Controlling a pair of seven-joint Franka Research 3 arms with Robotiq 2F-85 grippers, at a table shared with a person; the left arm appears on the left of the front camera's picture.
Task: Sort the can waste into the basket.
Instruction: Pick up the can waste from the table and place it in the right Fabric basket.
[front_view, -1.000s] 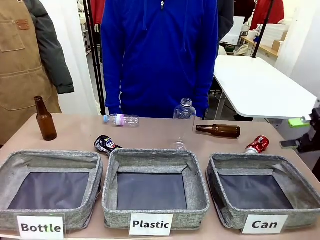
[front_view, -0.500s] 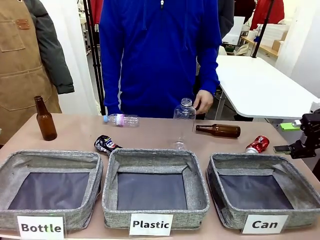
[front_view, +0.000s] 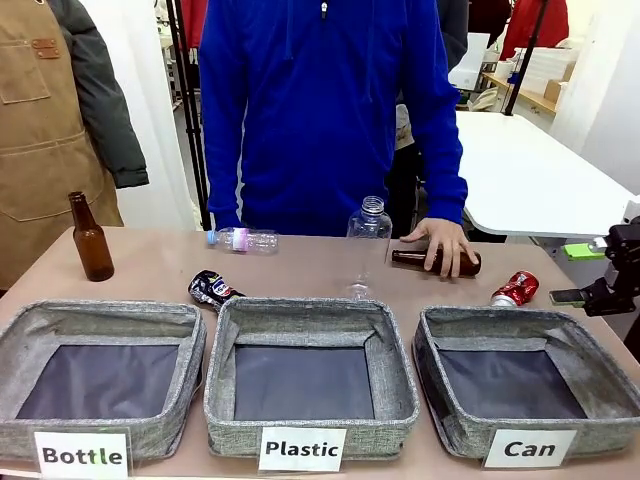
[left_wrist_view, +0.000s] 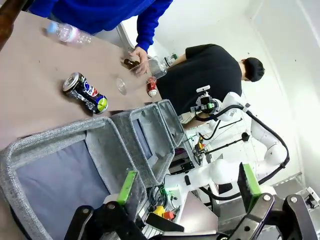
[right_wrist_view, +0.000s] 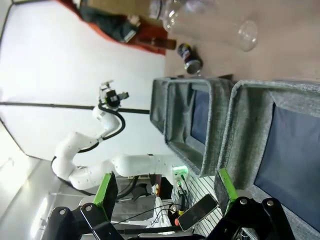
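The crushed red can (front_view: 515, 289) lies on the table just behind the "Can" basket (front_view: 490, 318), near its back right corner. The black can (front_view: 213, 289) lies behind the gap between the "Bottle" and "Plastic" baskets. My right gripper (front_view: 575, 273) hovers open at the right table edge, right of the red can and apart from it. Its wrist view has the open gripper (right_wrist_view: 165, 192) over the Can basket's wall (right_wrist_view: 240, 130), the black can (right_wrist_view: 190, 58) far off. My left gripper (left_wrist_view: 187, 185) stands open and empty near the Bottle basket, with the black can (left_wrist_view: 86, 92) and red can (left_wrist_view: 151, 86) beyond.
A person in blue stands at the far side, one hand (front_view: 445, 245) on a lying brown bottle (front_view: 470, 263). An upright clear bottle (front_view: 368, 235), a lying plastic bottle (front_view: 245, 239) and a standing brown bottle (front_view: 91, 240) share the table. The Plastic basket (front_view: 300, 312) sits in the middle and the Bottle basket (front_view: 100, 312) left.
The person's hand has come down onto the lying brown bottle. My right gripper dropped slightly at the right edge. The cans have not moved.
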